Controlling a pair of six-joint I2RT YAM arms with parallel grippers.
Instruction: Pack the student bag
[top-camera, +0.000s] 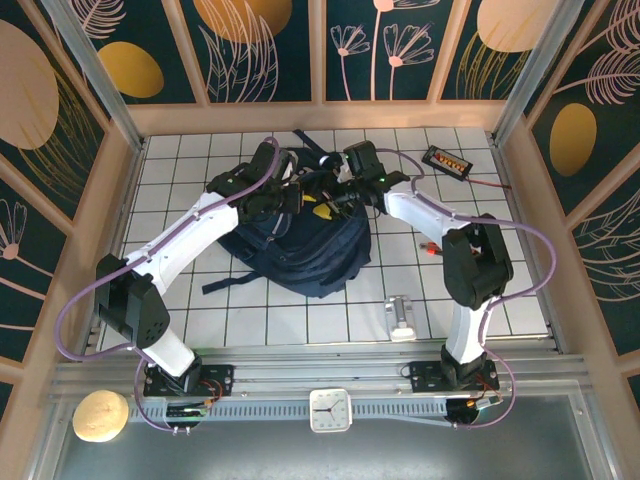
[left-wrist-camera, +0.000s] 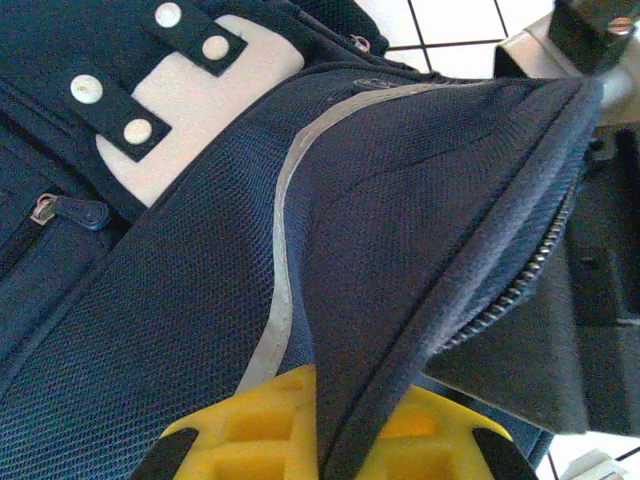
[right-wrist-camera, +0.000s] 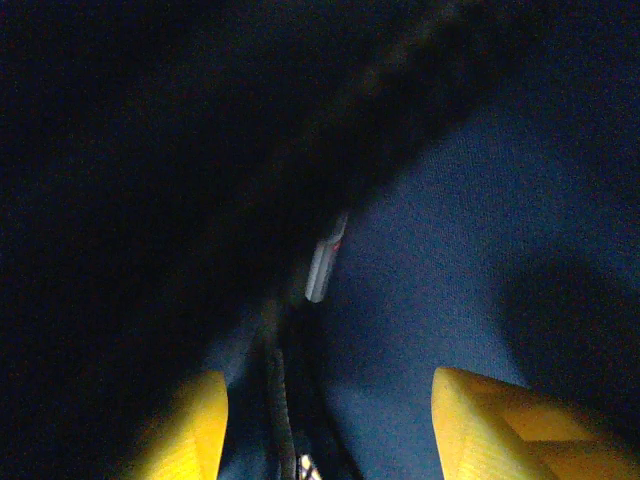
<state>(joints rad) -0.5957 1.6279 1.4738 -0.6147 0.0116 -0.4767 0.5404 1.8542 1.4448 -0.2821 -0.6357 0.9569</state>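
From above, the student bag (top-camera: 300, 255) lies mid-frame on the tiled bench (top-camera: 500, 300), its mouth toward the top of the frame. The left claw (top-camera: 292, 197) and right claw (top-camera: 335, 195) meet there.

In the left wrist view, the left claw (left-wrist-camera: 345, 435) is clamped on the zippered rim (left-wrist-camera: 520, 290) of the student bag (left-wrist-camera: 200, 300).

In the right wrist view, the right claw (right-wrist-camera: 325, 430) has its fingers (right-wrist-camera: 190, 425) apart inside the dim blue student bag (right-wrist-camera: 480, 230). A slim pale thing (right-wrist-camera: 322, 265) at centre frame is too dark to identify.
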